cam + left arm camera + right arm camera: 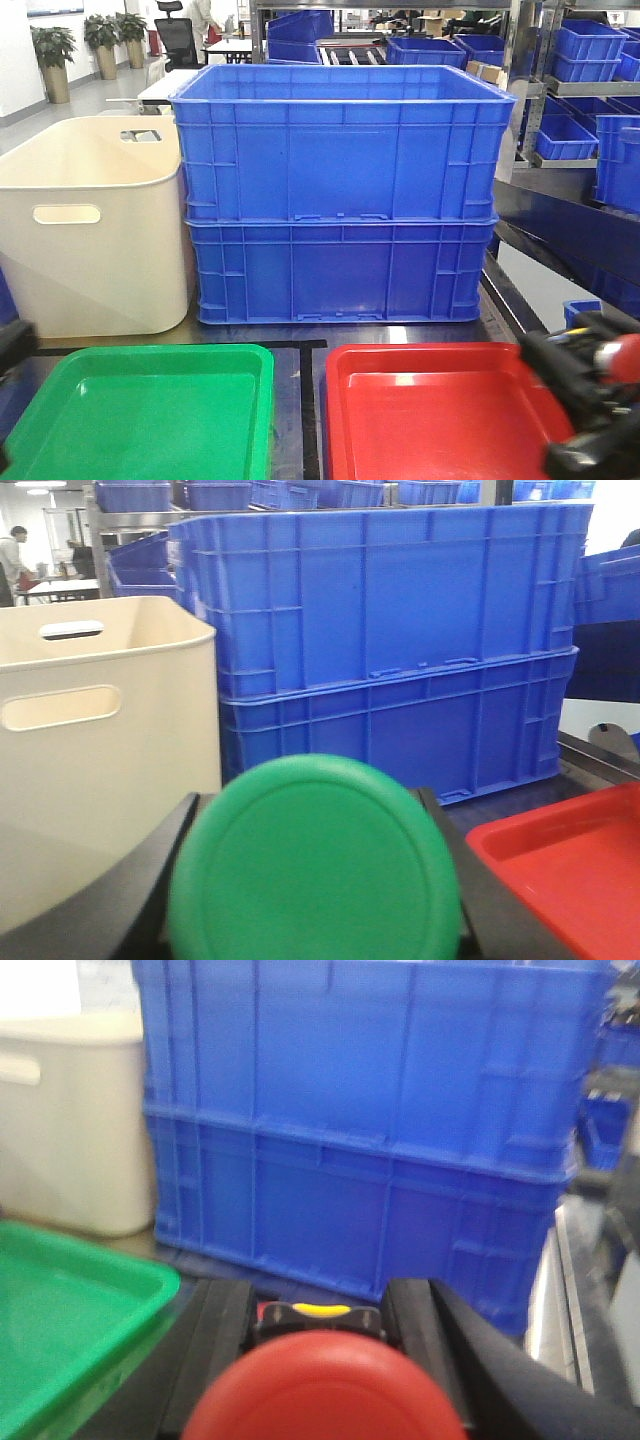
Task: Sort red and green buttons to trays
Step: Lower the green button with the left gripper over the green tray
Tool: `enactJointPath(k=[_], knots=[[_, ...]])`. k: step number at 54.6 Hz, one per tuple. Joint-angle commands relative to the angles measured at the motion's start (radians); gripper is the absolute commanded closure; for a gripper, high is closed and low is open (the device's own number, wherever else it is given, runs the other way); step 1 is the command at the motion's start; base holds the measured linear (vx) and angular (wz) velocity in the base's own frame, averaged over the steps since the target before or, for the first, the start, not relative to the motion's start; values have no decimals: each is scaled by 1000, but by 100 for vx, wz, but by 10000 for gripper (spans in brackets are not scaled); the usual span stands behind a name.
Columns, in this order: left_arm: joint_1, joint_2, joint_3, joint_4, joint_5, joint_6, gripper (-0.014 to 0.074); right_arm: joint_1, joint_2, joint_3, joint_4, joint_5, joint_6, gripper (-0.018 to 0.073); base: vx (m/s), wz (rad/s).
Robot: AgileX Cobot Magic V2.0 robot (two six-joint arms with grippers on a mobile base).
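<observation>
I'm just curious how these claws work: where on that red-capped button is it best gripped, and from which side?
By its narrow body under the cap, fingers on two opposite sides. The red button sits so between the right gripper fingers, cap jutting forward. The domed cap looks wider and rounder, so likely slippery.

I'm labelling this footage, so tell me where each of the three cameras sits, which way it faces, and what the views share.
Exterior front-facing: on the robot, looking forward over the green tray and red tray to the stacked blue crates; the right gripper shows at the right edge.
Left wrist-mounted: on the left arm, facing the crates; the left gripper shows, shut on the green button.
Right wrist-mounted: on the right arm, facing the crates; its fingers clamp the red button.
Shared: all three show the blue crates and cream tub.
</observation>
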Motion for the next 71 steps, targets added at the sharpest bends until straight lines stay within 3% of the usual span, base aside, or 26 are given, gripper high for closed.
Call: enactJointPath(k=[1,19,30,39,50,59,64,71], knots=[[-4,77,-30,-7,-143,-6,594,2,68,-34,-3,-121,-2,568,0,0],[-4,436,-30,-7,-281,-6,593,2,349,-34,-2,-188,-2,565,0,0],[-4,540,-30,-8,-357,-7,585,1,451,-34,5,-223,-2,549,0,0],[-4,580,-30,-8,-342,-7,536,1,493,-34,58,-228,-2,482,0,0],[-4,596,-30,-8,-339,-7,356,1,513,-34,109,-228,-2,260,0,0],[-4,604,-30,-8,-338,-7,125,1,513,-34,109,-230,-2,52,0,0],[-4,604,-30,-8,-338,-7,17,1,513,-34,109,-230,-2,-8,0,0],[-4,604,-30,-8,-338,-7,-66,1,513,-34,109,-230,-2,-27,0,0]])
